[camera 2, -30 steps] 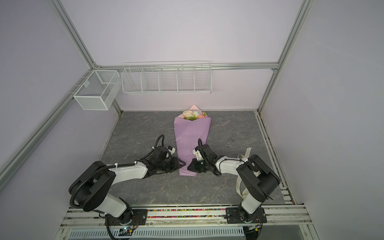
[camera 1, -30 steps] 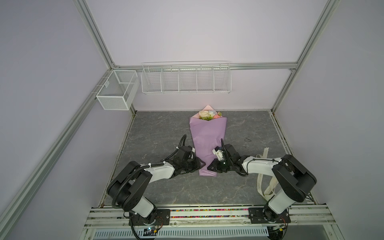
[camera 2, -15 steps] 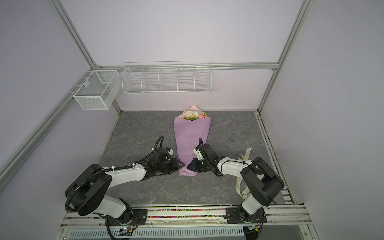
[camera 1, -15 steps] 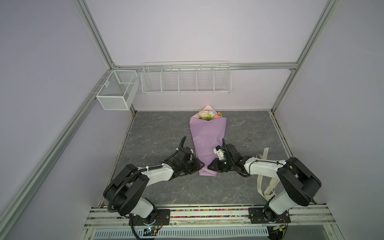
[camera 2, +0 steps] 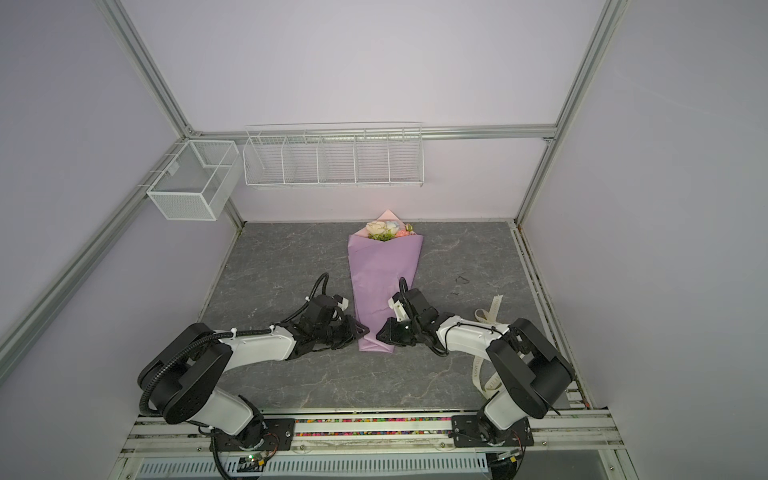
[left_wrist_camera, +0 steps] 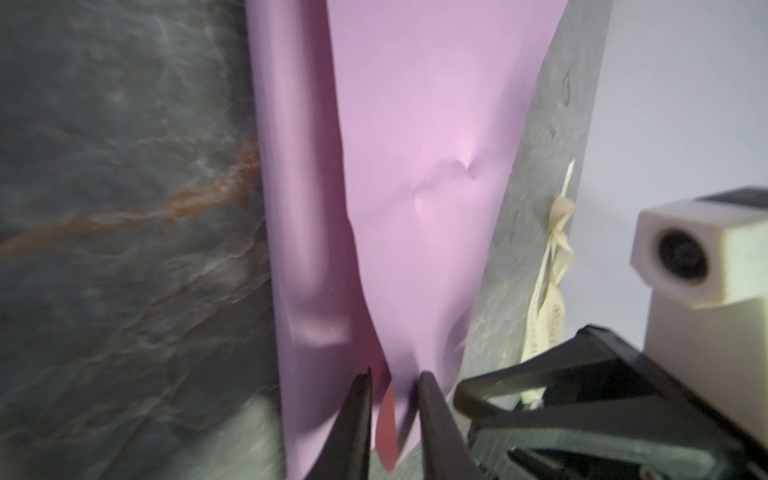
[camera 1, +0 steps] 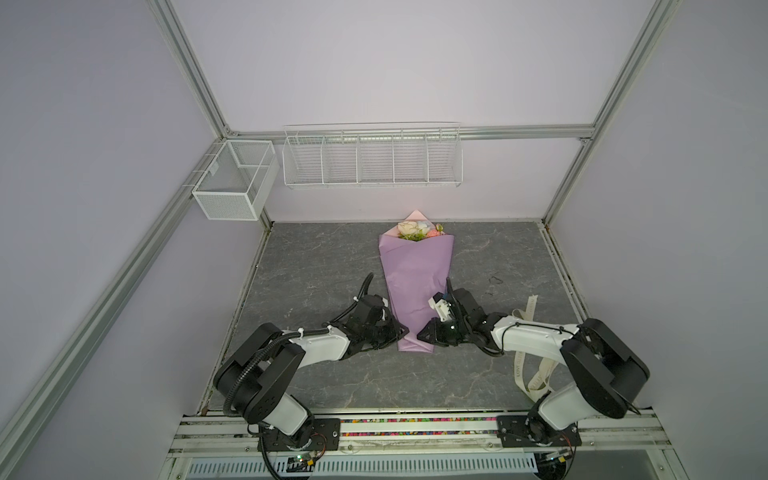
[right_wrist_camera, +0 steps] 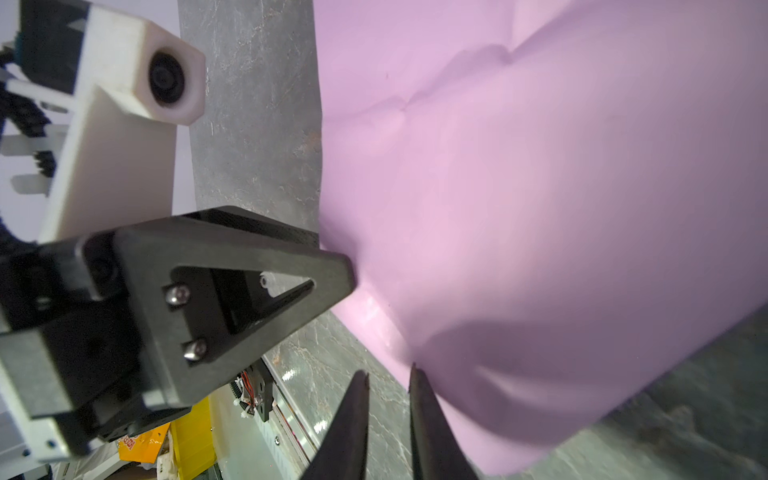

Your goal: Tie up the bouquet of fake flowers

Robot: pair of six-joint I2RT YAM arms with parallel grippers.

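Observation:
The bouquet of fake flowers [camera 1: 417, 232] [camera 2: 388, 230] lies on the grey table, rolled in lilac wrapping paper [camera 1: 415, 282] with the blooms at the far end. My left gripper [camera 1: 401, 332] [camera 2: 365, 331] [left_wrist_camera: 395, 374] sits at the wrap's narrow near end on its left side, shut on a fold of the paper [left_wrist_camera: 415, 208]. My right gripper [camera 1: 419, 333] [camera 2: 379, 334] [right_wrist_camera: 390, 372] is at the same end on the right. Its jaws stand a narrow gap apart over bare table, and one fingertip touches the paper's edge [right_wrist_camera: 540, 208].
A cream printed ribbon [camera 1: 530, 316] [camera 2: 492, 311] [left_wrist_camera: 557, 257] lies on the table to the right, passing under the right arm. A white wire rack [camera 1: 372, 160] hangs on the back wall and a mesh box [camera 1: 232, 183] on the left wall. The arms' mounting rail [camera 1: 415, 428] runs along the front.
The left arm has shifted slightly along the wrap's left edge at its near end. The right arm and the bouquet have barely moved.

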